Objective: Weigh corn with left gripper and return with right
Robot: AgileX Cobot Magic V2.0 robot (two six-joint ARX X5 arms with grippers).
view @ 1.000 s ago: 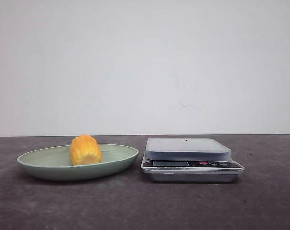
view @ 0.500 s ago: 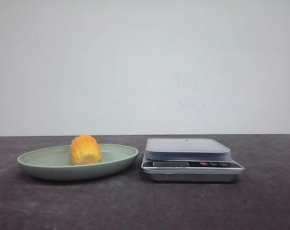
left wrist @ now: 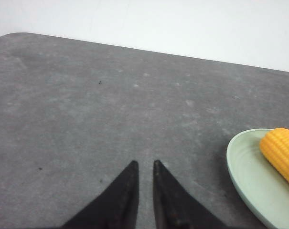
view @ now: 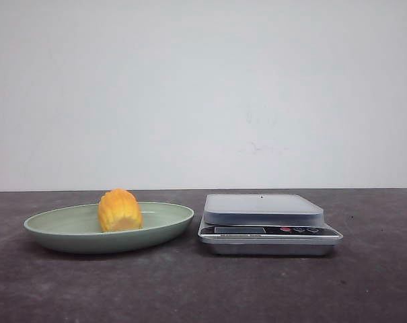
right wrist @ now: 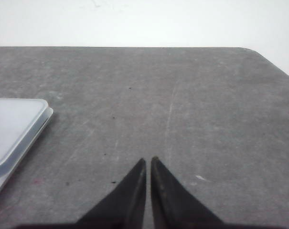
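The corn (view: 120, 210), a short yellow-orange cob piece, lies in the green plate (view: 55, 229) at the left of the table. The left wrist view shows it too (left wrist: 282, 151), in the plate (left wrist: 247, 174). The silver kitchen scale (view: 267, 223) stands right of the plate, its platform bare; its corner shows in the right wrist view (right wrist: 15, 129). My left gripper (left wrist: 145, 164) hovers over bare table beside the plate, jaws nearly together and empty. My right gripper (right wrist: 148, 160) is shut and empty over bare table beside the scale. Neither gripper shows in the front view.
The dark grey table (view: 203, 289) ends at a white wall behind. The table's rounded far corners show in both wrist views (left wrist: 15, 36) (right wrist: 259, 50).
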